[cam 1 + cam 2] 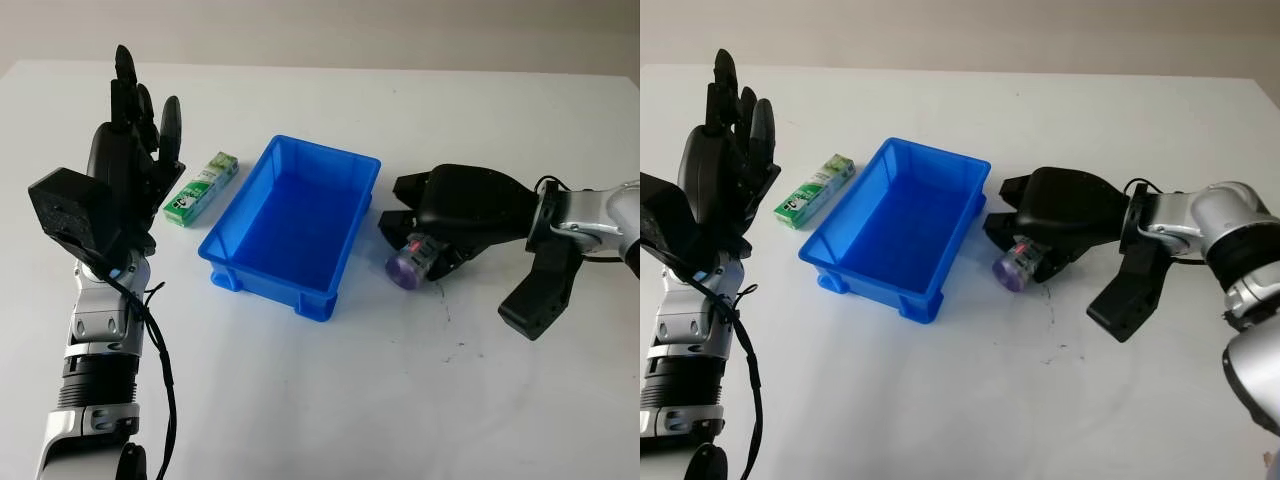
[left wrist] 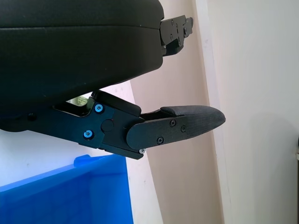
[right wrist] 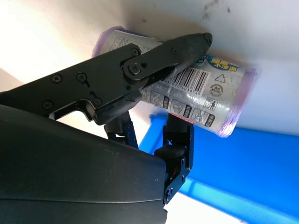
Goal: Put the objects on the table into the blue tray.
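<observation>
The right hand [image 1: 425, 235] has its fingers curled around the roll of purple bags [image 1: 411, 262] lying on the desk [image 1: 400, 400] just right of the blue tray [image 1: 226, 254], so lifting it over the rim likely comes next, while the left hand [image 1: 130, 150], open, hangs raised near the green box [image 1: 201, 188].

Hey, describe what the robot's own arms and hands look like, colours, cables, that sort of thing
Both hands are matte black: the left hand and right hand have smooth black shells and jointed fingers with textured pads, small screws and blue fasteners. The forearms are silver-grey metal with black ribbed rings. A thin black cable loops along the left forearm.
</observation>
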Controlling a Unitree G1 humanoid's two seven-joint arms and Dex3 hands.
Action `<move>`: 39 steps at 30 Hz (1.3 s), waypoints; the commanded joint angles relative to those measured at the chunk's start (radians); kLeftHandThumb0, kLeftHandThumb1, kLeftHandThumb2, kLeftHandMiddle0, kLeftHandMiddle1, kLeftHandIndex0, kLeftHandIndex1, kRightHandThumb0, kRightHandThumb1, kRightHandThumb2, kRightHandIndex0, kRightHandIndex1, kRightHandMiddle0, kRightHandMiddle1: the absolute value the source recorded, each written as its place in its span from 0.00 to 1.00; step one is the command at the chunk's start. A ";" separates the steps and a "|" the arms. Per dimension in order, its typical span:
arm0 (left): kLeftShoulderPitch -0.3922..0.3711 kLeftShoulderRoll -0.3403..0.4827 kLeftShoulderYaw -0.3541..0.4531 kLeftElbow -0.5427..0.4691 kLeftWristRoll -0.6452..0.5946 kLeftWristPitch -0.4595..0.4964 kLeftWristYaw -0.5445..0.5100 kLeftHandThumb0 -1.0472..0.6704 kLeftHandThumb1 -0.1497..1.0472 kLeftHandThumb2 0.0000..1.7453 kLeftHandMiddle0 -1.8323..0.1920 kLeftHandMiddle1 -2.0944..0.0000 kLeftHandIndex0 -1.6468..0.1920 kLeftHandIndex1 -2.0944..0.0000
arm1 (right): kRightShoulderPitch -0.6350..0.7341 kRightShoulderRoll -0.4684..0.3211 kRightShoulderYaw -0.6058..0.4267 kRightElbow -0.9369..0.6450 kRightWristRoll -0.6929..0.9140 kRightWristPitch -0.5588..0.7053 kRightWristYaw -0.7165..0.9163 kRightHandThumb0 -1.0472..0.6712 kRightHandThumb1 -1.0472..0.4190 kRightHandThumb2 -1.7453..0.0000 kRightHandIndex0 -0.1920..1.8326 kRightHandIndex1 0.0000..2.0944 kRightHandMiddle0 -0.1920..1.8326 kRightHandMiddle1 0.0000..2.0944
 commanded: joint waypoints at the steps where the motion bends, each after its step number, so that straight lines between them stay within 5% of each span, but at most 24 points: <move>1: -0.007 0.005 0.004 -0.001 -0.007 -0.010 -0.005 0.17 1.00 0.31 1.00 0.99 1.00 1.00 | -0.001 0.007 -0.058 0.000 0.060 0.016 0.022 0.34 0.00 0.92 0.63 1.00 0.55 1.00; 19: 0.002 0.004 0.005 -0.018 -0.006 0.002 0.002 0.18 1.00 0.31 1.00 0.98 1.00 1.00 | -0.097 0.040 -0.271 -0.075 0.170 0.215 0.030 0.34 0.04 0.97 0.63 1.00 0.54 1.00; 30: 0.021 0.003 0.001 -0.033 -0.002 0.000 0.002 0.18 1.00 0.31 1.00 0.98 1.00 1.00 | -0.161 0.204 -0.256 -0.064 0.145 0.270 -0.132 0.34 0.01 0.97 0.68 1.00 0.55 1.00; 39: 0.032 -0.004 -0.003 -0.052 0.012 0.015 0.027 0.17 1.00 0.31 1.00 0.98 1.00 1.00 | -0.171 0.355 -0.240 0.020 0.233 0.185 -0.026 0.34 0.00 0.92 0.64 1.00 0.50 1.00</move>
